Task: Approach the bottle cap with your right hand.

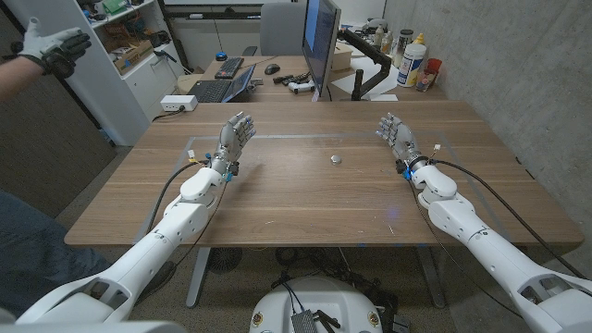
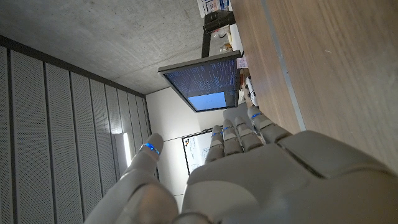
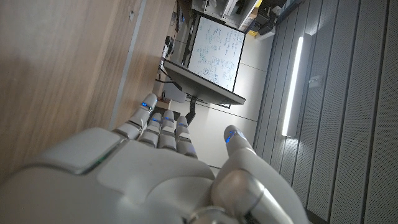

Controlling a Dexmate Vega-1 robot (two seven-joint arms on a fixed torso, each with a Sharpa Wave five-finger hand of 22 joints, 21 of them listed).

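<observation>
Right hand [image 1: 395, 135] stands at the right side of the table [image 1: 277, 199], fingers forward and loosely apart, holding nothing. Right wrist view agrees: right hand [image 3: 149, 174] with fingers side by side, thumb off to one side, nothing in it. Left hand [image 1: 235, 139] mirrors it on the left side, fingers apart, nothing held; same in the left wrist view [image 2: 249, 174].

One bottle cap [image 1: 336, 159], small, round, silvery-grey, lying on the wood between the two hands, nearer the right one but well apart from it. It's round and too small to tell which face is up; no long axis to speak of.

One monitor [image 1: 321, 42] stands past the far edge. A person's gloved hand [image 1: 54, 46] at upper left.
</observation>
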